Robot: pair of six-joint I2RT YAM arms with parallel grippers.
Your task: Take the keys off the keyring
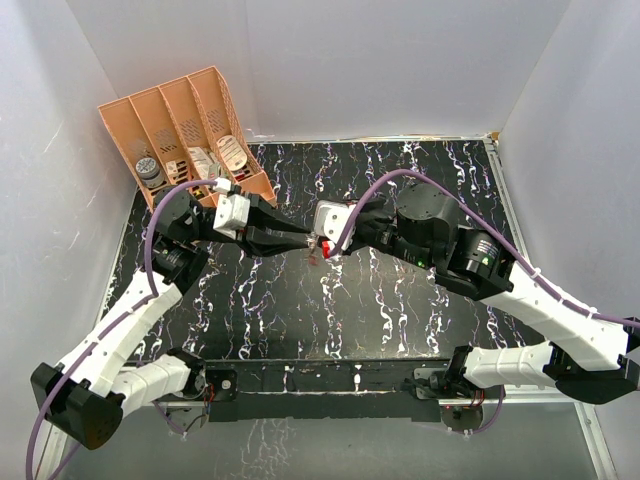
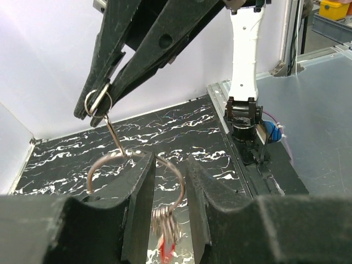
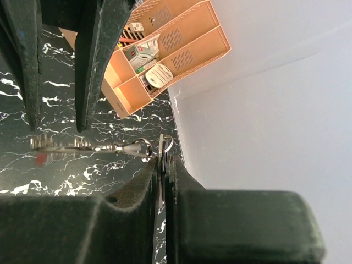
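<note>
Right gripper (image 2: 94, 110): closed tight on the small ring (image 2: 98, 101) at the top of the chain, raised to keep the whole bunch hanging free above the table (image 1: 350, 310).
Left gripper (image 2: 169, 165): jaws partly apart, a clear gap between them; just short of the keyring and not pinching it.
Keyring (image 2: 180, 187): in the air between the 2 grippers, joined to the small ring by a thin clasp (image 2: 114, 135), just beyond the left fingertips.
Keys (image 2: 165, 234): bunched at the bottom of the keyring, 1 red head among silver ones, none off yet.
Reason for the pose: 1 end anchored, the other free — keyring hanging loose from the right gripper.
Step, as a judgement: early — probably lining up for key number 1.
Rack (image 1: 185, 120): far left corner, well apart, not involved.
</note>
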